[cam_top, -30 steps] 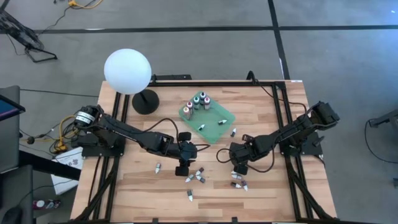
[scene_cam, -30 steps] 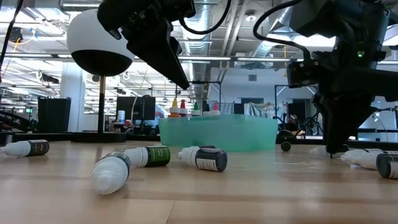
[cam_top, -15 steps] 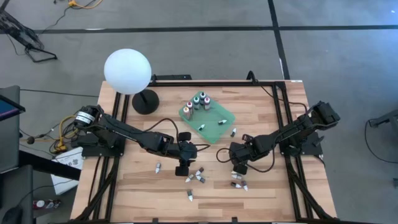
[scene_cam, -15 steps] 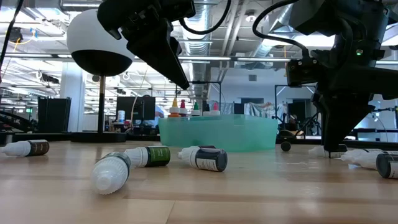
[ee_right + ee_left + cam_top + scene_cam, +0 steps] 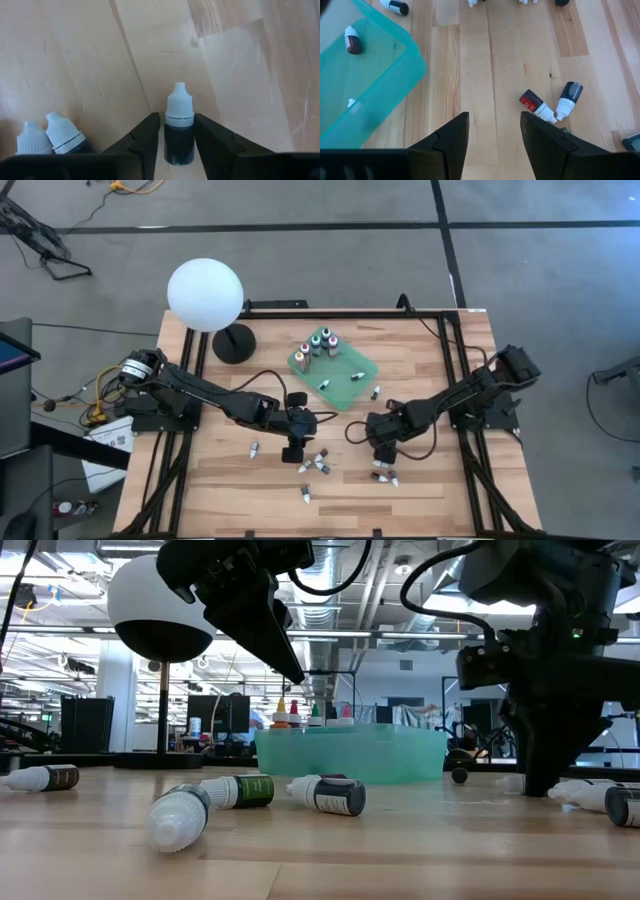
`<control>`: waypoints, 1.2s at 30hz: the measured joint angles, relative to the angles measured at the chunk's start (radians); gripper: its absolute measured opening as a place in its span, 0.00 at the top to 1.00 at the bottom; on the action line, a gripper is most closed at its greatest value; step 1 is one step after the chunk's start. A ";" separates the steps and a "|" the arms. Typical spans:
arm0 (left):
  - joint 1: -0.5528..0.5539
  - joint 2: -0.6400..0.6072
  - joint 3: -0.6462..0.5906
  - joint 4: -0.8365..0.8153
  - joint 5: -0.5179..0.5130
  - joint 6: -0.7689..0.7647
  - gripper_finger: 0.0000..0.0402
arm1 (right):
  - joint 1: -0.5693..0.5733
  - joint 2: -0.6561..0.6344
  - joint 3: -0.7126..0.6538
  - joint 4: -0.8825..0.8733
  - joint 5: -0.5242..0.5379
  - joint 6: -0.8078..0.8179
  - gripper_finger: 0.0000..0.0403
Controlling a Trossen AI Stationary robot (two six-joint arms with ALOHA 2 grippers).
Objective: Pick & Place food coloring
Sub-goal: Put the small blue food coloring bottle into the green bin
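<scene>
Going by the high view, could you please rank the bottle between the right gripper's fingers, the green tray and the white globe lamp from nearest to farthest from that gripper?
1. Bottle, between the right gripper's fingers.
2. Green tray, behind it, toward table centre.
3. White globe lamp, far-left corner.

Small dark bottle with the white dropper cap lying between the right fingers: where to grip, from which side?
Grip the small dark bottle across its round body, just below the white dropper cap, coming straight down from above. It lies flat on the wooden table, its long axis running between the right gripper's fingers, so they straddle its curved sides; the tapered cap would slip.
</scene>
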 joint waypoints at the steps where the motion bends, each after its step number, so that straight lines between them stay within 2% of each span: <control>1: 0.000 0.000 0.000 0.000 0.000 0.000 0.57 | 0.000 0.004 0.001 -0.004 0.001 -0.002 0.70; 5: 0.000 0.000 0.000 0.000 0.000 0.000 0.57 | 0.000 -0.001 -0.001 -0.004 0.004 -0.003 0.72; 13: 0.000 0.000 0.000 0.000 0.000 0.000 0.57 | 0.000 -0.023 -0.004 0.004 0.009 -0.012 0.82; 36: 0.000 0.000 0.000 0.000 0.000 -0.001 0.57 | 0.001 -0.023 -0.004 0.012 0.018 -0.035 0.81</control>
